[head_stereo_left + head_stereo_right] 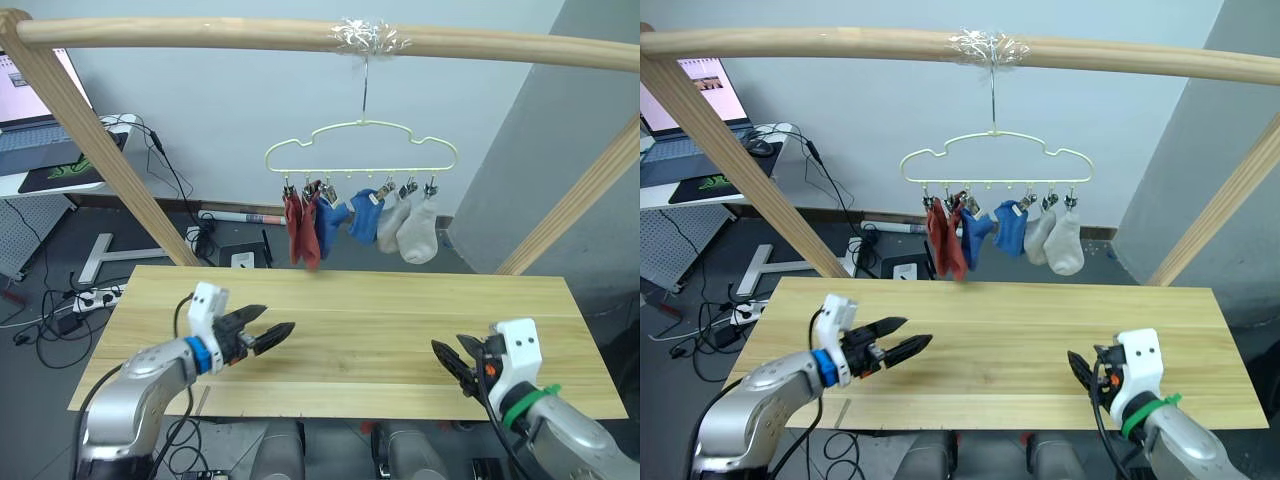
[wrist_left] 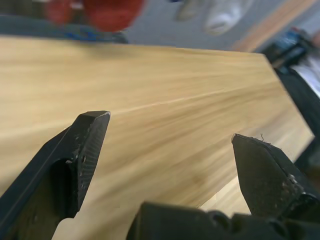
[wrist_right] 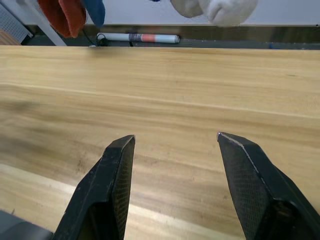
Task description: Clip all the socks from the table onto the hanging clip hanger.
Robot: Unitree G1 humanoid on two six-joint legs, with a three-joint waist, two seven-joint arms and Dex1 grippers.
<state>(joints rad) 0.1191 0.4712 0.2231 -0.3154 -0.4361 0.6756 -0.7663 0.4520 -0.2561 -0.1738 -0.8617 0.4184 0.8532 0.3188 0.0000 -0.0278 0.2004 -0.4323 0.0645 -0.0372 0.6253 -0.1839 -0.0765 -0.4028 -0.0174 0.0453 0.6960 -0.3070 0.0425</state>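
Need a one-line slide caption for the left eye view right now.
Six socks clipped on the clip hanger; both open grippers, left and right, over the table.

Left arm enters from about 7 o'clock in the head view, forearm angled toward 2 o'clock. Left hand sits low over the bench, its two black fingers pointing toward 3 o'clock — parted, nothing between them. The left wrist view confirms a wide gap between its fingertips.

Right arm enters from about 5 o'clock, green band on the wrist. Right hand hovers near the front edge of the bench, fingers aimed toward 10 o'clock — also spread, with nothing in them; right wrist view shows both fingertips well apart. The two hands are well apart.
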